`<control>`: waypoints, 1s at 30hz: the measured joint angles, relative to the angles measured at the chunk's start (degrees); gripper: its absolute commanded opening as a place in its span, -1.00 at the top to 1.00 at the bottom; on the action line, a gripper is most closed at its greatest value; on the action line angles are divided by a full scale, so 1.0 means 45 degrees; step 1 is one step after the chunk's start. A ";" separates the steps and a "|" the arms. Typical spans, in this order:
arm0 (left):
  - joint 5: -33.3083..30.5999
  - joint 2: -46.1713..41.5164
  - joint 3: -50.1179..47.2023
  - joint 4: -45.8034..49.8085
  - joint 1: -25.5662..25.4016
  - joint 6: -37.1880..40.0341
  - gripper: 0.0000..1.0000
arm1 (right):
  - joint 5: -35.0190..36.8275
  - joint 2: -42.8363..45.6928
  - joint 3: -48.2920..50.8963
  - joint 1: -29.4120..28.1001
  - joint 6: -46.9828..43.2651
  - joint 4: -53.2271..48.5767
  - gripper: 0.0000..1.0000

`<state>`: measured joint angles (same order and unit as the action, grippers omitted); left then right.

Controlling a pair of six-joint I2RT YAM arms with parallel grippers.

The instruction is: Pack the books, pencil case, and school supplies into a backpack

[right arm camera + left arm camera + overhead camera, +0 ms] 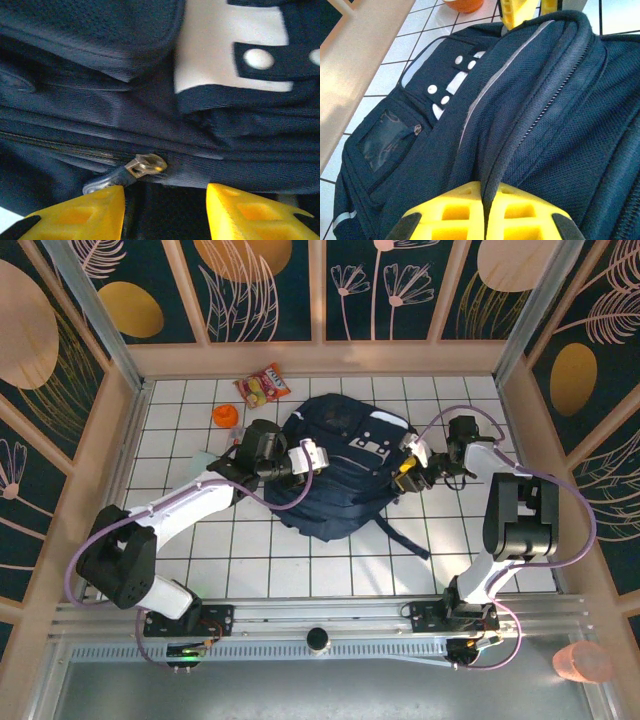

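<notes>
Yellow fingers (445, 215) of the left tool (487, 210) sit at the bottom edge of the left wrist view, closed tight with a ridge of navy fabric pinched between them. That tool has hold of the backpack (545, 125) by a fold on its upper side.

Top view: backpack (340, 475) lies flat mid-worktop (250, 550) between the two arms. Left tool (308, 458) is on its left flank, right tool (410, 472) at its right edge.

Right wrist view: right tool (165, 200) is about half open, with nothing between its fingers. The metal zip pull (145, 166) lies just above its left finger, close but not gripped. Backpack (150, 115) fabric runs across the view behind the pull.

Zip track (540, 115) reads closed along the stretch seen from the left wrist. Near the pull, I cannot tell whether the teeth are parted.

Progress (judgement):
- One tool anchors the bag while the other lines up on the zip, so the step in hand is working the zipper.
- Backpack contents are hidden; cannot tell what has been packed.
- Cannot tell whether the zip is about to be opened for loading or drawn closed after it.

Snack packet (262, 385) and small round orange object (225, 416) lie on the tiles beyond the bag, well apart from both tools.
</notes>
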<state>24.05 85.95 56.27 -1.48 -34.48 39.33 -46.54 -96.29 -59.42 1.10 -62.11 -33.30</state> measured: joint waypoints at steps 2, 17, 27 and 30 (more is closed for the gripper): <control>0.0029 0.0029 0.0029 0.0000 -0.0005 0.0000 1.00 | -0.0160 0.0000 0.0000 -0.0049 -0.0049 -0.0102 0.07; 0.0092 0.0185 0.0233 -0.0005 -0.0005 -0.0049 1.00 | 0.0311 -0.0141 -0.0884 -0.0194 0.2545 -0.0952 -0.16; 0.0083 0.0238 0.0262 -0.0005 -0.0005 -0.0117 1.00 | 0.0257 0.1588 -0.0811 0.0835 0.7116 -0.0364 -0.01; 0.0083 0.0238 0.0262 -0.0005 -0.0005 -0.0136 1.00 | 0.0117 0.1685 -0.0695 0.0996 0.8709 0.0005 0.11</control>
<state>24.43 87.02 57.45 -1.50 -34.50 38.72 -46.02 -88.71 -62.54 5.58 -22.92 -33.28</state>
